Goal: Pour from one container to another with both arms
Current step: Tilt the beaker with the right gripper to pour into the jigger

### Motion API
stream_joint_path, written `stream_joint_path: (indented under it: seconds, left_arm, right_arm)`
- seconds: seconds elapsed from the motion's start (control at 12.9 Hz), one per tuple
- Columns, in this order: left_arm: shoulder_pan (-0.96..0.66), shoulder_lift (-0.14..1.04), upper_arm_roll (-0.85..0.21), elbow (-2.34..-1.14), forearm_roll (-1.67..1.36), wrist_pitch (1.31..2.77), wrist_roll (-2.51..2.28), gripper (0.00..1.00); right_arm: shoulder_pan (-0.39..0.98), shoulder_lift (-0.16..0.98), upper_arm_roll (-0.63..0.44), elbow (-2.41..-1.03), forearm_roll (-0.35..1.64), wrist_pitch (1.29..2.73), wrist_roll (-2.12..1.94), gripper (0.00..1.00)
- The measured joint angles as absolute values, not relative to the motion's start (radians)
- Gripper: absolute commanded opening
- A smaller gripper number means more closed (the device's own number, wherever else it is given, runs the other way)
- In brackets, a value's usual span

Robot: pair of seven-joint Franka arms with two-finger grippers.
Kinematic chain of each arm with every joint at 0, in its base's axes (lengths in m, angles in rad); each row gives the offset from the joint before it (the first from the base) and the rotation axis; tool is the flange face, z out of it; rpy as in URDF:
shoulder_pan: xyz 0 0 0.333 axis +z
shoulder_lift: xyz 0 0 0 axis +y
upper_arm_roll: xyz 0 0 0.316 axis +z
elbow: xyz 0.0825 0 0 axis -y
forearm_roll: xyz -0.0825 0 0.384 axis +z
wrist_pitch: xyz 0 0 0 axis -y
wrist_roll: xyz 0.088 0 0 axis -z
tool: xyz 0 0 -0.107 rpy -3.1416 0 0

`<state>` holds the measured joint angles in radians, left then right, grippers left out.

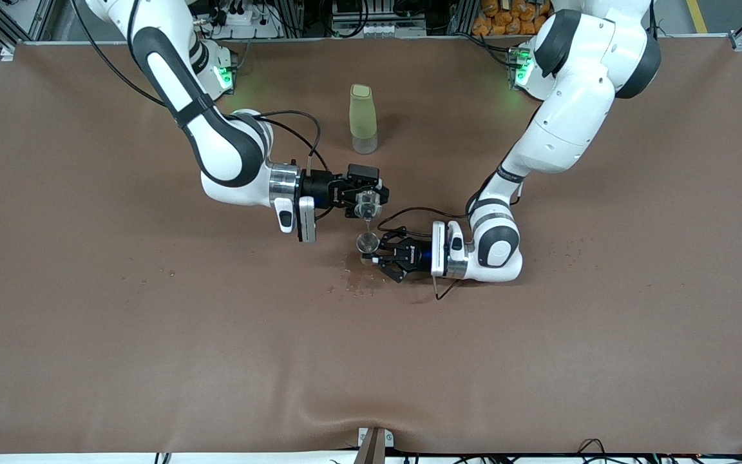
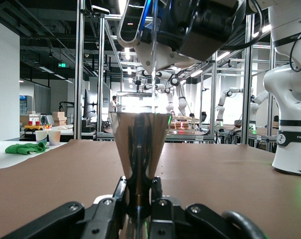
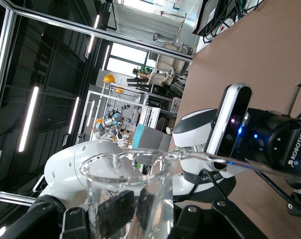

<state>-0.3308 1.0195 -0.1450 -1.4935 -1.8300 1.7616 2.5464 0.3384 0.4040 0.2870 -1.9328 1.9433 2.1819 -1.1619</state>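
The right gripper [image 1: 367,201] was clamped on a tiny clear glass beaker [image 1: 366,205], tipped on its side above the middle of the table. A thin stream ran down from its lip. In the right wrist view the beaker [image 3: 130,191] filled the foreground, its round rim toward the camera, with the black fingers [image 3: 118,211] pressed against its wall.

Directly under that stream, the left gripper [image 1: 375,252] was closed around the narrow waist of a small shiny steel jigger [image 1: 367,243] (two cones joined in an hourglass). It stood upright with its round rim open upward. The left wrist view showed the jigger [image 2: 139,149] rising from between the black fingers [image 2: 108,211], and the right gripper [image 2: 190,30] hung just above it, the stream falling into the cup.

Small drops and a darker damp patch [image 1: 355,280] marked the brown table covering [image 1: 152,354] beside the jigger, nearer the front camera.

A tall bottle with a pale green top [image 1: 362,119] stood upright on the table, farther from the front camera than both grippers and well apart from them.
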Motion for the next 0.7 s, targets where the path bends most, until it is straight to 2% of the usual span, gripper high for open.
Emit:
stream_joint_path:
  seconds: [0.7]
  left_arm:
    - [-0.33,1.012,-0.145,-1.499,-1.83,1.762,2.529,0.0]
  right_arm:
    - [0.338,0.4,0.302,-1.935,1.943,2.181,-1.07,0.0]
